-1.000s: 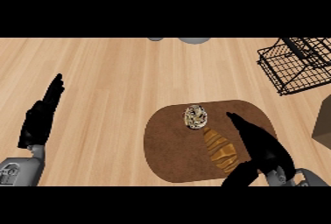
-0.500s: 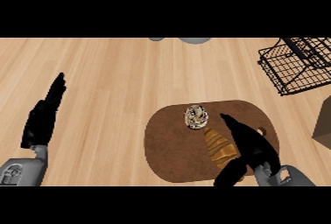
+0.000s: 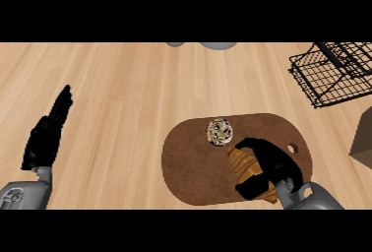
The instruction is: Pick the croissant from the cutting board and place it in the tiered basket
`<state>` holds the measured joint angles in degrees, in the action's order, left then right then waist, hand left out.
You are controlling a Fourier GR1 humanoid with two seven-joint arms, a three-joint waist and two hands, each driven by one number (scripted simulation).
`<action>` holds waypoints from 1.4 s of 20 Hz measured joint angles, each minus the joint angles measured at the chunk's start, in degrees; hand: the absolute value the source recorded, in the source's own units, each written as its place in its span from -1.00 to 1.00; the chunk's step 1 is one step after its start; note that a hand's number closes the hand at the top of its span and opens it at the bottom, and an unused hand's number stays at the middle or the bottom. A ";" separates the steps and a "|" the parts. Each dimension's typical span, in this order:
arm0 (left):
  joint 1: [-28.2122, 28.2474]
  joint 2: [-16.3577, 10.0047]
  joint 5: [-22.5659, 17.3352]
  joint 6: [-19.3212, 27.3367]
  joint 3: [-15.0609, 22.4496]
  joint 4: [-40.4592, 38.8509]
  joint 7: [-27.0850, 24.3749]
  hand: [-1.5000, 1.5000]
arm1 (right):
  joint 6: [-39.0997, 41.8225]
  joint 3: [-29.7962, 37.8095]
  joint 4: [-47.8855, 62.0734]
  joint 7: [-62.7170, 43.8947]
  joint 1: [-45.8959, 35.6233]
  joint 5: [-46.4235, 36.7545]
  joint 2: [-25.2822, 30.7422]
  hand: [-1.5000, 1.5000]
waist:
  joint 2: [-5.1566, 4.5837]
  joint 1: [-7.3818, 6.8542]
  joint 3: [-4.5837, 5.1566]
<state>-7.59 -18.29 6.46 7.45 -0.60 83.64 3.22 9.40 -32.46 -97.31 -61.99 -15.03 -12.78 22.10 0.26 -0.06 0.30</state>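
The golden croissant [image 3: 243, 165] lies on the brown oval cutting board [image 3: 190, 162], mostly hidden under my right hand [image 3: 267, 165]. That hand's fingers and thumb curl down round the croissant. A small speckled round item [image 3: 219, 132] sits on the board just beyond the hand. The black wire tiered basket [image 3: 335, 74] stands at the far right. My left hand [image 3: 45, 135] rests open at the left, fingers straight and pointing away.
A brown box [image 3: 362, 138] shows at the right edge, below the basket. Two grey objects [image 3: 218, 45] peek in at the far edge of the wooden counter [image 3: 131, 88].
My right hand has moved left over the croissant and its fingers have curled round it. The left hand has stayed put.
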 measured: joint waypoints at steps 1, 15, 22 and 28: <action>-0.09 0.45 0.38 0.28 0.32 -0.28 -0.09 0.00 | 0.56 -0.99 0.13 1.01 0.27 -0.61 0.27 1.00 | 0.13 0.03 0.11; -0.88 1.18 1.21 -1.46 -0.99 0.56 1.47 0.00 | 4.67 -1.78 -2.12 9.42 1.25 -6.02 -0.34 1.00 | -0.10 0.08 -0.19; 0.16 1.48 1.47 -1.40 -1.48 0.97 0.63 0.00 | 4.18 -1.09 -6.45 27.08 2.23 -11.00 6.90 1.00 | -0.16 0.22 -0.32; -0.10 1.39 1.65 -1.36 -1.91 1.19 1.39 0.00 | -2.65 8.47 -14.72 31.20 2.67 -9.43 6.56 1.00 | -0.04 0.85 -0.34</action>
<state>-7.69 -16.90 8.11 6.09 -2.51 84.83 4.60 6.75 -24.00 -112.03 -30.79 -12.37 -22.22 28.66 0.21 0.79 -0.04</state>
